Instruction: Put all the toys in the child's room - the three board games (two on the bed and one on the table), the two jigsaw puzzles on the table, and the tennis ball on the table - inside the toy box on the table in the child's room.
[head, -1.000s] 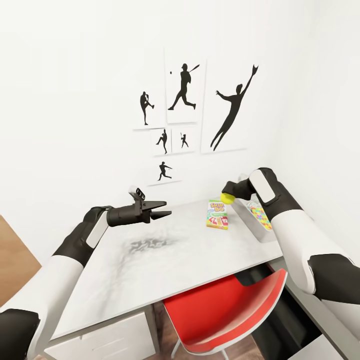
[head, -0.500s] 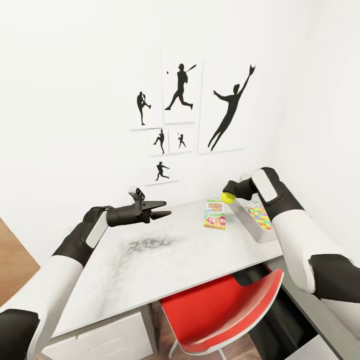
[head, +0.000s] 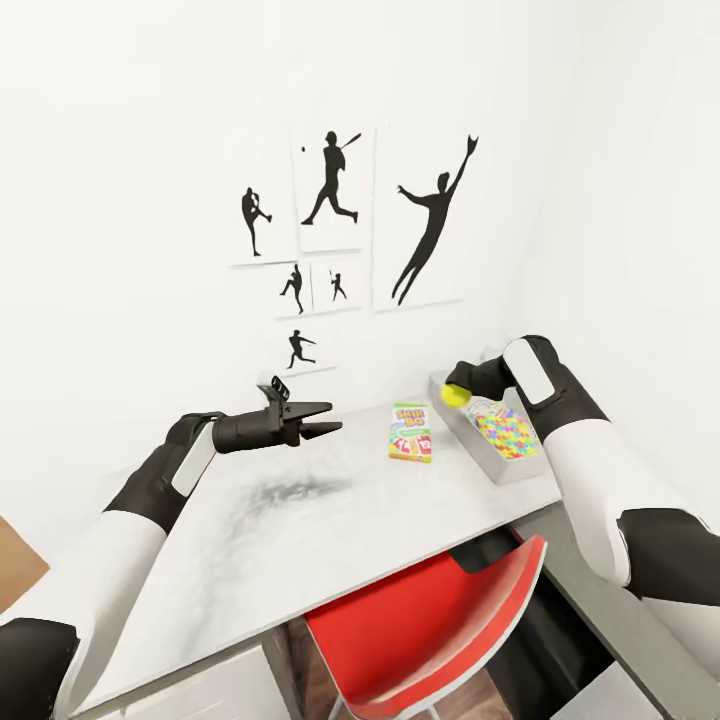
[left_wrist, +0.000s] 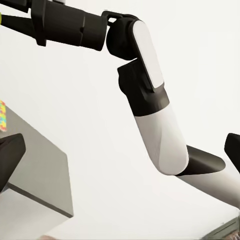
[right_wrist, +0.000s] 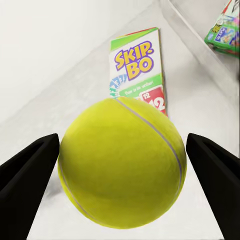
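While the right gripper (head: 458, 393), at centre right of the head view, is pinching the ball (right_wrist: 122, 162) beside the box (head: 500, 465), the left gripper (head: 325, 420) is idling wide open and empty; next: carrying over and releasing.

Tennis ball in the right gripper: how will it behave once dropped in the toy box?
The tennis ball is round, so it will probably roll after release. The toy box has raised walls that should contain it. It may bounce slightly on the puzzle sheet.
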